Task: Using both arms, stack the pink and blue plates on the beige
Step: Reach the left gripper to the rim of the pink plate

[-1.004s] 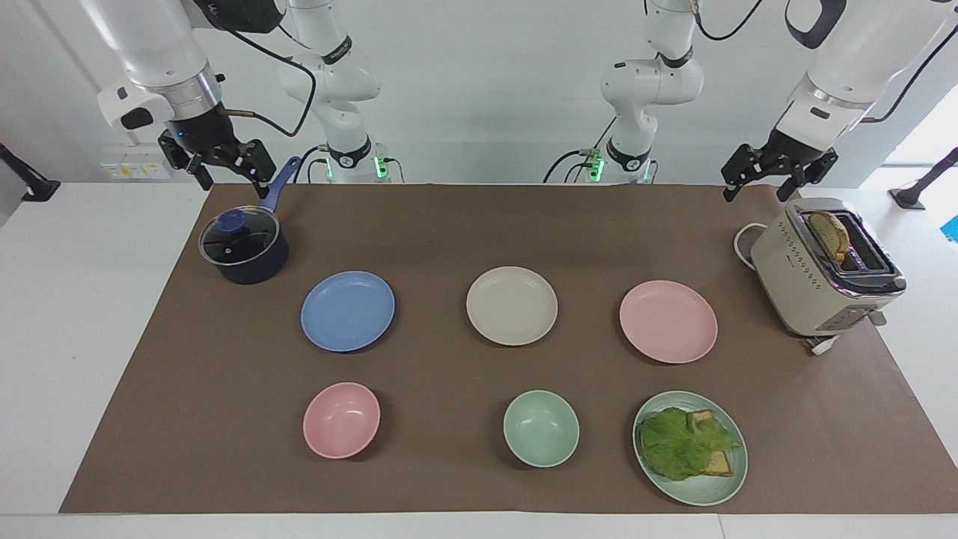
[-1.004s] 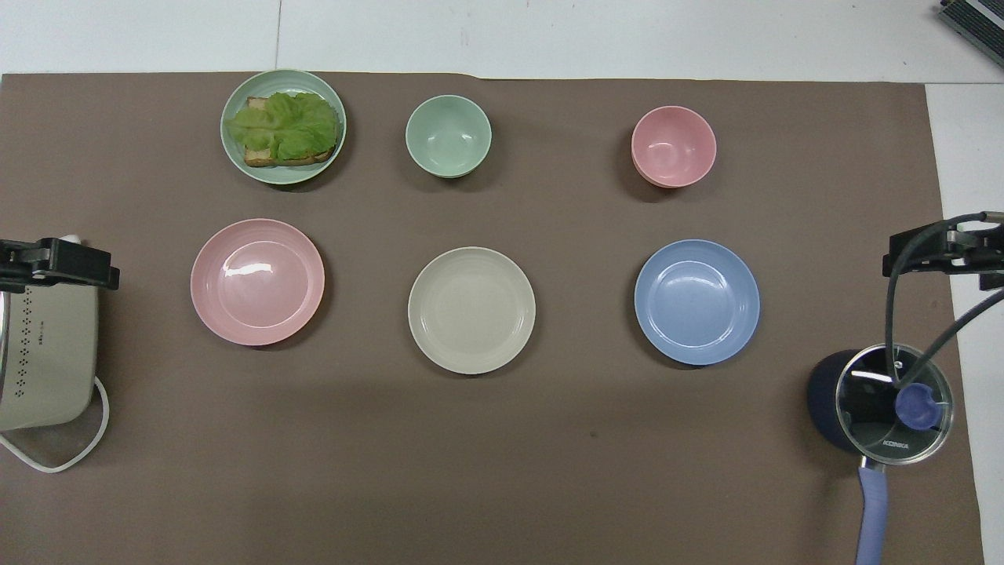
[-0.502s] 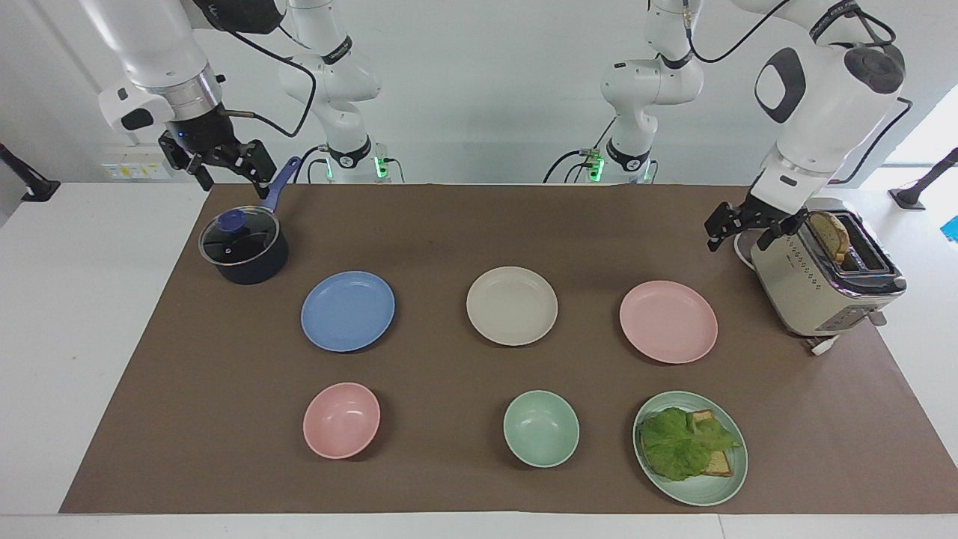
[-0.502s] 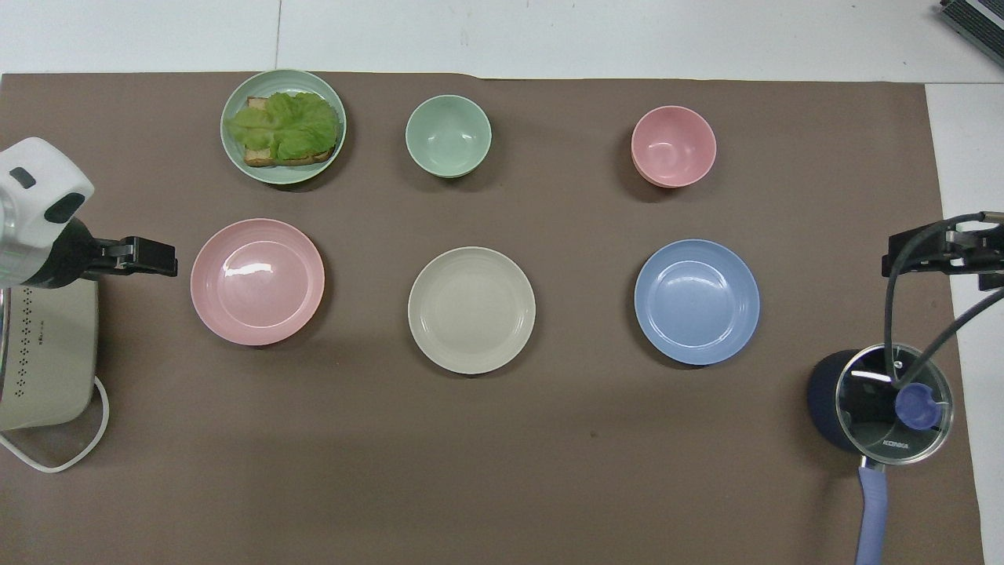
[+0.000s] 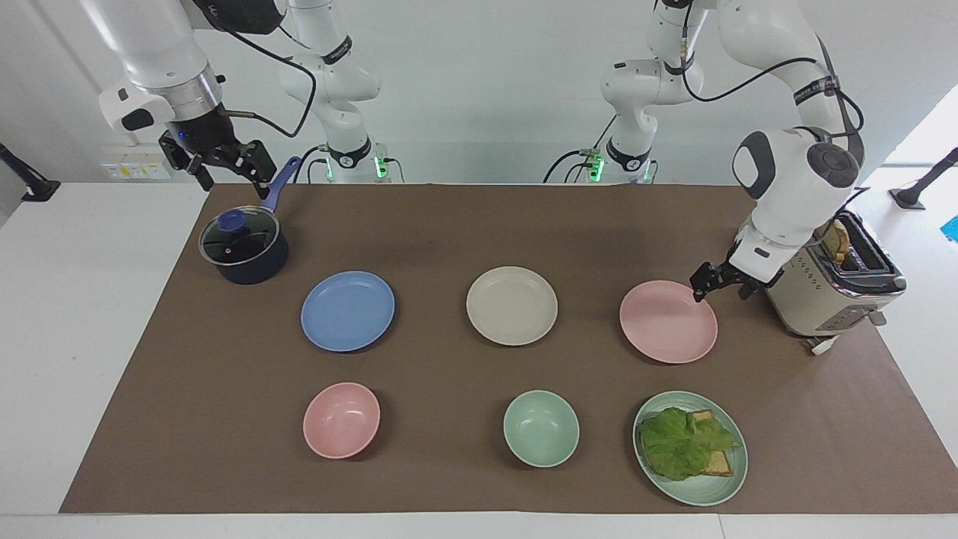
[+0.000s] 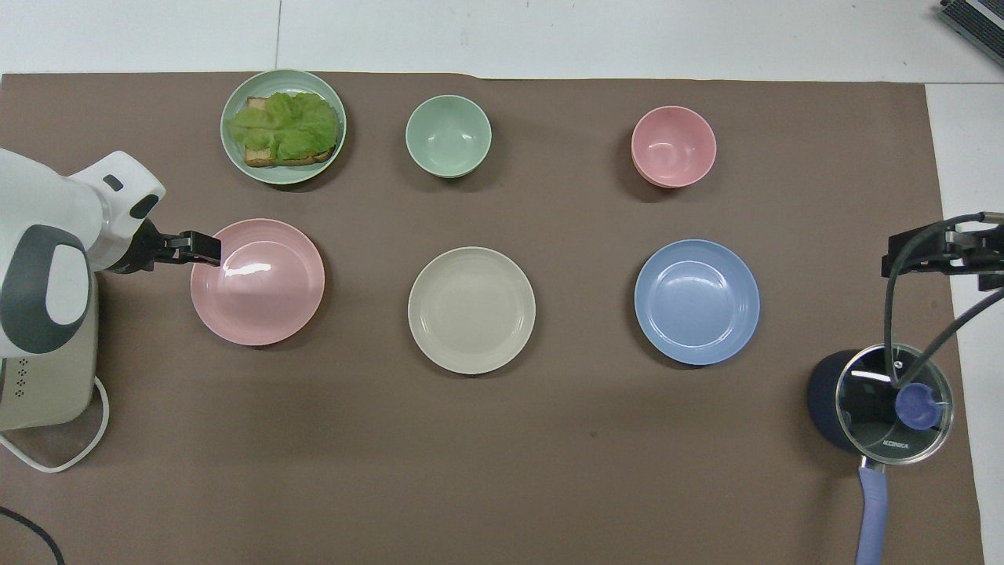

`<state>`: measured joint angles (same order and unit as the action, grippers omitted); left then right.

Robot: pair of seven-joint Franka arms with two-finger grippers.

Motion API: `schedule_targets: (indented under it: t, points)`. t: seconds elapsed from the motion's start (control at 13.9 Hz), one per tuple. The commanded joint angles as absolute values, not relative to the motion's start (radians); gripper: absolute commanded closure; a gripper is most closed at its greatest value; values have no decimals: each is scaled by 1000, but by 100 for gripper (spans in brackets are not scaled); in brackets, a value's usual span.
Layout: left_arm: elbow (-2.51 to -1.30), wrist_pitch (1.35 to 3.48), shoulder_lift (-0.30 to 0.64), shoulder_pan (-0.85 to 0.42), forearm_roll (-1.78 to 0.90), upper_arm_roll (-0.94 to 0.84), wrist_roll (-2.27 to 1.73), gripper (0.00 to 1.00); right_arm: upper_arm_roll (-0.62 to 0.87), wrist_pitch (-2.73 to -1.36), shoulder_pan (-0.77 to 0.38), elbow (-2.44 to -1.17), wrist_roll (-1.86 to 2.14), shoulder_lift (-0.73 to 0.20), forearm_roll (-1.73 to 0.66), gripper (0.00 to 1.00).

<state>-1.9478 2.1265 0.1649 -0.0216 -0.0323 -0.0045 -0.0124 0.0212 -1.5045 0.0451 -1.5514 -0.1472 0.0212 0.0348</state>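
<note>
Plates lay in a row in the facing view: blue plate (image 5: 347, 311), beige plate (image 5: 512, 305) and pink plate (image 5: 667, 321), none stacked. The left gripper (image 5: 718, 281), fingers spread and empty, hung over the pink plate's rim beside the toaster (image 5: 831, 288). The right gripper (image 5: 223, 166), also spread and empty, waited above the pot (image 5: 243, 247).

Overhead, the left gripper (image 6: 196, 248) overlapped the pink plate (image 6: 263, 286); the beige plate (image 6: 471, 310) and blue plate (image 6: 696, 301) lay apart.
</note>
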Motion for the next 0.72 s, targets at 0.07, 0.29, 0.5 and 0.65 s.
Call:
schedule_targets:
  t: [0.07, 0.29, 0.5, 0.65]
  points:
    - [-2040, 2273, 201, -9, -41, -12, 9, 0, 25, -1509, 55, -1566, -138, 32, 35, 0]
    - [-2069, 2306, 224, 21, -41, -12, 77, 0, 25, -1511, 55, -1566, -138, 32, 35, 0]
    - [-2095, 2306, 215, 15, -41, -12, 83, 0, 25, -1525, 57, -1566, -138, 31, 35, 0]
    - [-2095, 2306, 215, 12, -43, -12, 78, 12, 25, -1525, 57, -1566, -140, 32, 35, 0]
